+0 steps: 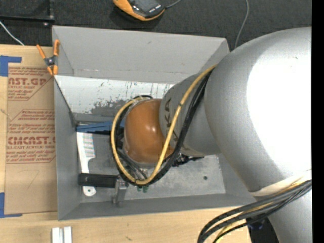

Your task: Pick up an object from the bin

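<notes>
A grey part of my gripper [120, 190] pokes out below the arm's orange cover, near the bin's front wall at the left. Just to its left lies a black bar-shaped handle [97, 179], with a small white round piece [90, 190] in front of it. The gripper's tip is next to the right end of the black handle; whether they touch is hidden. A white comb-like thing with fine teeth [85, 152] lies lengthwise behind the handle, along the left wall.
A blue flat thing [94, 127] lies at the back left, partly under the arm. The arm with its orange cover and cables hides the bin's middle and right. A strip of bare floor shows at the front right.
</notes>
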Controlling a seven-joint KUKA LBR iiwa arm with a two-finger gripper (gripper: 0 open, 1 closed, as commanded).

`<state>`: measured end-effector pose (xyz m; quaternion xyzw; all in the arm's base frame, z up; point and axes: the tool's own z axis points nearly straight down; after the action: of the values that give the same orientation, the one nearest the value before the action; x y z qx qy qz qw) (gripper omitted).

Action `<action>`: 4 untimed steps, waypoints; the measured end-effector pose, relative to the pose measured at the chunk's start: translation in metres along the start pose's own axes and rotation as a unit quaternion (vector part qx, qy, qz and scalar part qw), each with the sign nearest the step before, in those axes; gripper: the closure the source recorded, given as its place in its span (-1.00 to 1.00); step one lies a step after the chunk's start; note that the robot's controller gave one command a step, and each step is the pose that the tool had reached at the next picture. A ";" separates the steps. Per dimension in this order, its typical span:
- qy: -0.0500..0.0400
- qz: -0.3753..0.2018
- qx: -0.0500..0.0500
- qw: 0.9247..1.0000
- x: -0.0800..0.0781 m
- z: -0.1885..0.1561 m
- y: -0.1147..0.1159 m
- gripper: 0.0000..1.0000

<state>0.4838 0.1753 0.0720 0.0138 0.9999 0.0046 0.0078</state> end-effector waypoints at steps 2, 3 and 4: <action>0.005 -0.010 0.001 1.000 -0.004 0.001 0.003 1.00; 0.007 -0.010 0.002 1.000 -0.003 -0.002 0.003 1.00; 0.007 -0.010 0.001 1.000 -0.004 -0.014 0.004 1.00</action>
<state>0.4872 0.1786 0.0864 0.0036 1.0000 0.0031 0.0010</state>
